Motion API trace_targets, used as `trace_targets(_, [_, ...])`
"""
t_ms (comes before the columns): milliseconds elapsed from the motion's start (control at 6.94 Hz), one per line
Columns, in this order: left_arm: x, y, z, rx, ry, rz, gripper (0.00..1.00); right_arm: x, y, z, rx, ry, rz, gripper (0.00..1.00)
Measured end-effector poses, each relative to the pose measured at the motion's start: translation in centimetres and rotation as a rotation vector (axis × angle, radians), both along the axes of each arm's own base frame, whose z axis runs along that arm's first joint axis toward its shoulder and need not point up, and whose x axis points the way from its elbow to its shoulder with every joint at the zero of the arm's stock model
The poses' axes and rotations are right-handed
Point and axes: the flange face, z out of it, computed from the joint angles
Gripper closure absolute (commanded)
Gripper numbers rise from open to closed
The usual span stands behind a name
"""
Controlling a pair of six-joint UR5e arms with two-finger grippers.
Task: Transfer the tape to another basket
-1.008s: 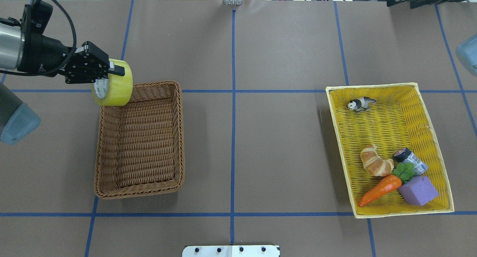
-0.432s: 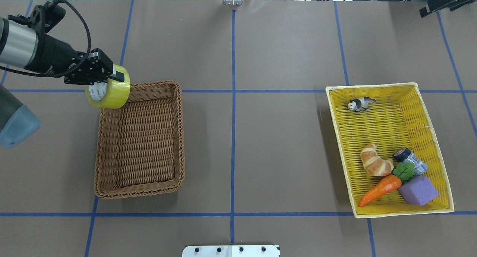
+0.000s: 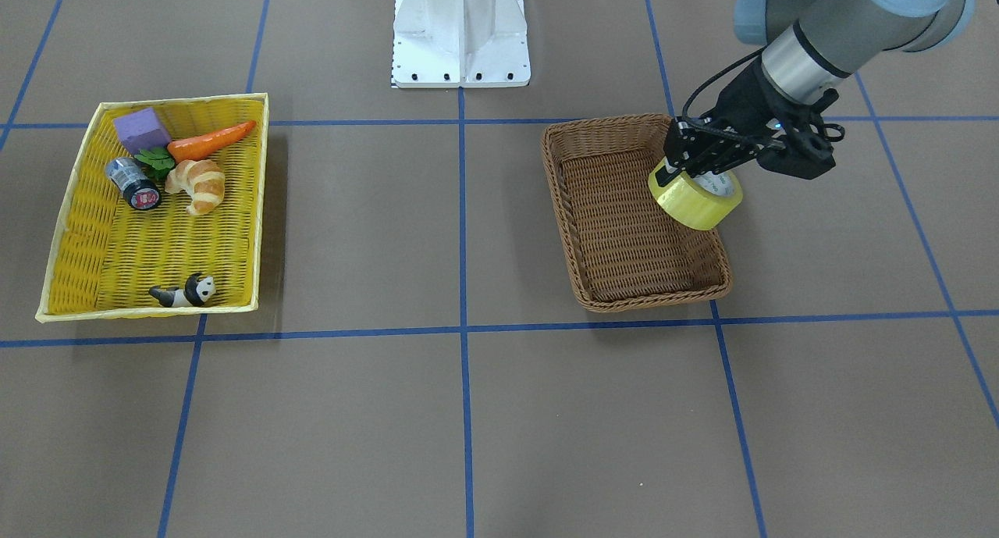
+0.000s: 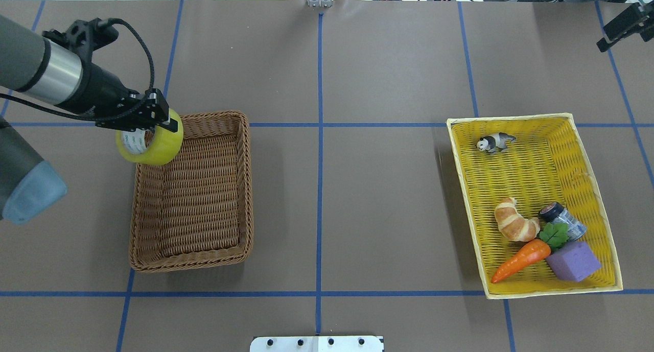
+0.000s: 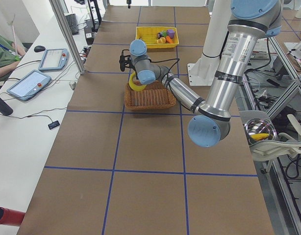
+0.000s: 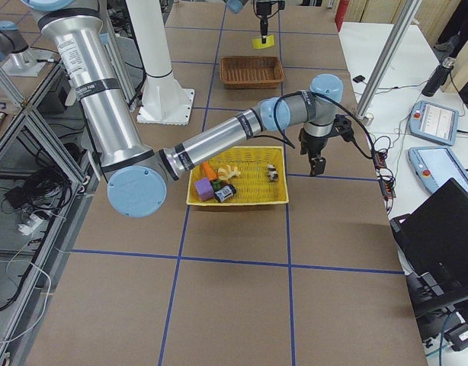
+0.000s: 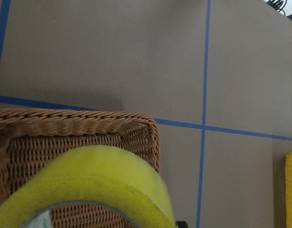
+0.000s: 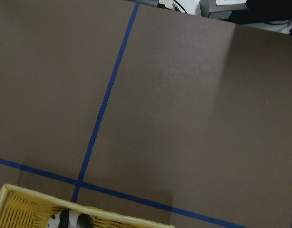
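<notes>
The yellow translucent tape roll [image 4: 153, 148] with a white core hangs in my left gripper [image 4: 155, 125], which is shut on its rim. The roll is tilted and sits over the far left corner of the brown wicker basket [image 4: 194, 257], above its rim. The front view shows the tape [image 3: 695, 201] over the basket's [image 3: 648, 300] side wall. The left wrist view shows the tape [image 7: 93, 180] close up over the basket corner [image 7: 79, 121]. My right gripper [image 4: 619, 27] is at the far right table edge, away from both baskets. I cannot tell whether it is open or shut.
The yellow woven basket [image 4: 511, 118] on the right holds a croissant [image 4: 515, 220], a carrot [image 4: 521, 260], a purple block [image 4: 573, 261], a small dark jar [image 4: 562, 216] and a panda figure [image 4: 494, 141]. Blue tape lines grid the brown table.
My left gripper has lowered the tape a little over the brown basket's far left corner. The right gripper has shifted right and down at the far right edge.
</notes>
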Motion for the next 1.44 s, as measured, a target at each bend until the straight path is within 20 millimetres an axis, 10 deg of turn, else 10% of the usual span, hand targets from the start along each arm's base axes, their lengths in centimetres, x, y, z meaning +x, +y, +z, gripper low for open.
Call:
trace_targets(576, [10.6,4.4,-1.5,-0.076,-0.2,0.105,1.0,-1.0,2.5,4.5,-0.129,0.098,-0.135,0.0])
trace_targets(864, [13.3,4.4,0.3,-0.088,-0.271,0.103,0.02,-0.2,4.1,5.4,-0.122,0.097,-0.154,0.0])
trace_targets(1440, [12.2,3.7,0.3,-0.025,-0.312,0.007,0.01,0.9,6.0,8.2,-0.159,0.099,-0.14,0.0])
